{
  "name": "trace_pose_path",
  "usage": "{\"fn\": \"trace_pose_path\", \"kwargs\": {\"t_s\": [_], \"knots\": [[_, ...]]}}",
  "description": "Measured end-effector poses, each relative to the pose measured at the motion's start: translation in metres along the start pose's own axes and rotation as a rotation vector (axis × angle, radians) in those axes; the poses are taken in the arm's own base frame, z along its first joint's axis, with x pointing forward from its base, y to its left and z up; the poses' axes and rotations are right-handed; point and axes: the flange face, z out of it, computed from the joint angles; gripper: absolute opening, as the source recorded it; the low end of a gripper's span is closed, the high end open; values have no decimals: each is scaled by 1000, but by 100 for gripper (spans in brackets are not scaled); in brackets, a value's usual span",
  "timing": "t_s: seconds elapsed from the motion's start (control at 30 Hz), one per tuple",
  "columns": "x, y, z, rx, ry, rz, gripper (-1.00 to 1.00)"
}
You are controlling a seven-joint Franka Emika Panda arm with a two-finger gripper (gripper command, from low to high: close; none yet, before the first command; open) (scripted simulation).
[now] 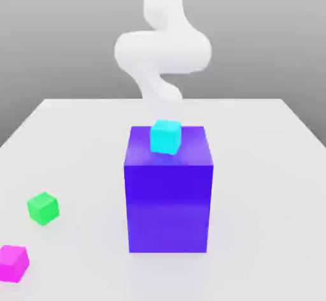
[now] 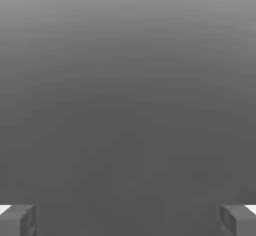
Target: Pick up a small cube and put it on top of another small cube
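Outside, you see 1 cyan cube (image 1: 166,136) atop the blue block (image 1: 169,198), near its back edge; green cube (image 1: 43,207) and magenta cube (image 1: 13,262) sit well apart on open table (image 1: 267,185). Your hand view shows gripper (image 2: 128,220) fingers (image 2: 17,220) spread apart, holding nothing.

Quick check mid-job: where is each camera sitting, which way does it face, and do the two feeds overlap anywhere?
Exterior view: off the arm, facing it across the white table; sees the cyan cube atop the blue block, green cube, magenta cube, and the white arm behind.
Hand view: on the hand, facing plain grey; two fingertips wide apart, gripper open.
Shared: nothing recognisable.
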Motion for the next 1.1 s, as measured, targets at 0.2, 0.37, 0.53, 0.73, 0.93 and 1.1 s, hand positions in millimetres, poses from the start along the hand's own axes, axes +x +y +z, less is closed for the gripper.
{"fn": "trace_pose_path", "kwargs": {"t_s": [0.2, 0.37, 0.53, 0.73, 0.93, 1.1], "knots": [[38, 41, 108, -153, -48, 308, 0], [60, 95, 190, -285, -61, 562, 0], [72, 165, 264, -422, -52, 818, 0], [73, 271, 336, -596, -5, 1132, 0], [47, 377, 392, -775, 66, 1416, 0], [19, 425, 441, -805, 83, 1462, -100]]}}
